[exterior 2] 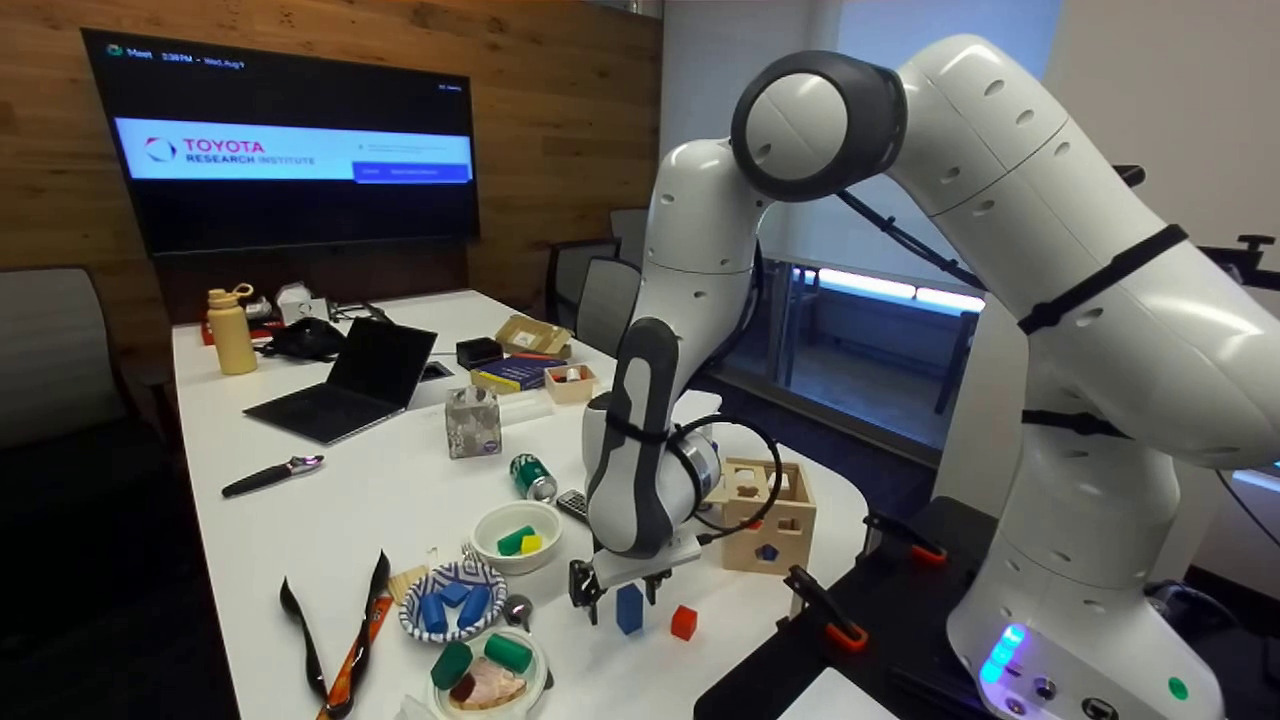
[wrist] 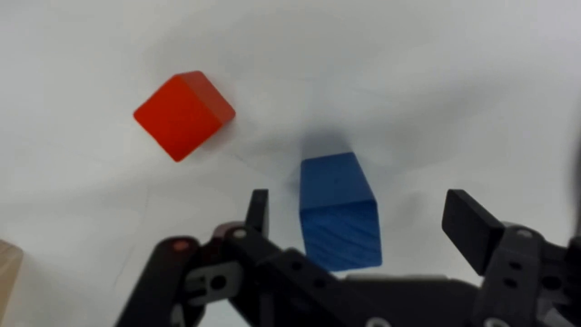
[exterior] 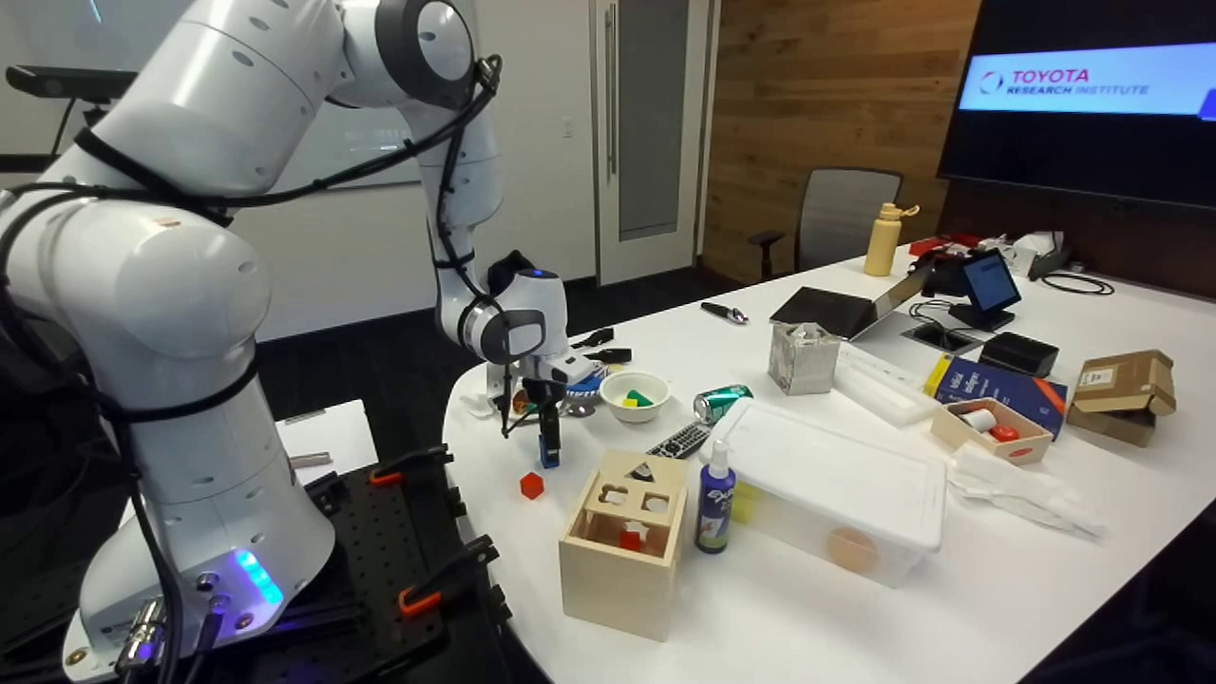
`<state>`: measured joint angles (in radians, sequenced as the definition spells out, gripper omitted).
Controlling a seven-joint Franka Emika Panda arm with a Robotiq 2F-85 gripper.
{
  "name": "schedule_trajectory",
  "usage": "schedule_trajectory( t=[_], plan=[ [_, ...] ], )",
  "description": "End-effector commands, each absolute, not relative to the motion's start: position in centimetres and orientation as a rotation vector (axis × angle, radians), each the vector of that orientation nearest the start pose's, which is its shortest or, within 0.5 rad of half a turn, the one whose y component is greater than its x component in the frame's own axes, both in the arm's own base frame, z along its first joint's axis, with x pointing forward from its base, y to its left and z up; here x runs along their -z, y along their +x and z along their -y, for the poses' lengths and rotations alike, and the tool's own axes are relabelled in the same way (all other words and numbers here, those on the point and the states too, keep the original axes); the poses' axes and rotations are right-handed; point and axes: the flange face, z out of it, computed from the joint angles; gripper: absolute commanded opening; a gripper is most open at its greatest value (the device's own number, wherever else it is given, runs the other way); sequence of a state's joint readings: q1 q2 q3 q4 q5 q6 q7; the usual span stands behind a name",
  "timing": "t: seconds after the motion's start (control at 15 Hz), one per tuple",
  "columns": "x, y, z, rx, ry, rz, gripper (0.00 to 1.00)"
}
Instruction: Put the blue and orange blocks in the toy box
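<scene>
The blue block (wrist: 340, 213) stands upright on the white table. It also shows in both exterior views (exterior: 550, 455) (exterior 2: 629, 610). My gripper (wrist: 363, 215) is open, with one finger on each side of the blue block and a gap on both sides; the left finger is closer to it. The gripper also shows low over the table in an exterior view (exterior 2: 622, 598). The red-orange block (wrist: 181, 116) lies beside the blue one, outside the fingers, also in both exterior views (exterior: 532, 485) (exterior 2: 684, 622). The wooden toy box (exterior: 613, 589) stands nearby; its corner shows in the wrist view (wrist: 7, 268).
A purple spray bottle (exterior: 715, 503) and a white-lidded container (exterior: 826, 456) stand beside the toy box. A white bowl (exterior 2: 525, 564) with green and yellow blocks, a patterned bowl (exterior 2: 455, 573) with blue blocks, a green can (exterior 2: 532, 478) and a remote (exterior: 679, 442) are near the gripper.
</scene>
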<state>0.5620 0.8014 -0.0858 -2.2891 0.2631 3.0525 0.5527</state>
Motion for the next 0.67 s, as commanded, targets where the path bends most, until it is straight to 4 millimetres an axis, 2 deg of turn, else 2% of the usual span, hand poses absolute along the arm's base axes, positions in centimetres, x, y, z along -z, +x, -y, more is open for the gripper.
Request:
schedule_trajectory(
  t=[0.0,0.47,0.6],
  plan=[
    [-1.5,42.6,-18.5,-0.04,-3.16,-0.572,0.66],
    [-2.2,43.5,-17.4,-0.047,-3.177,-0.586,0.11],
    [-3.2,43.7,-16.9,-0.066,-3.184,-0.591,0.09]
  ],
)
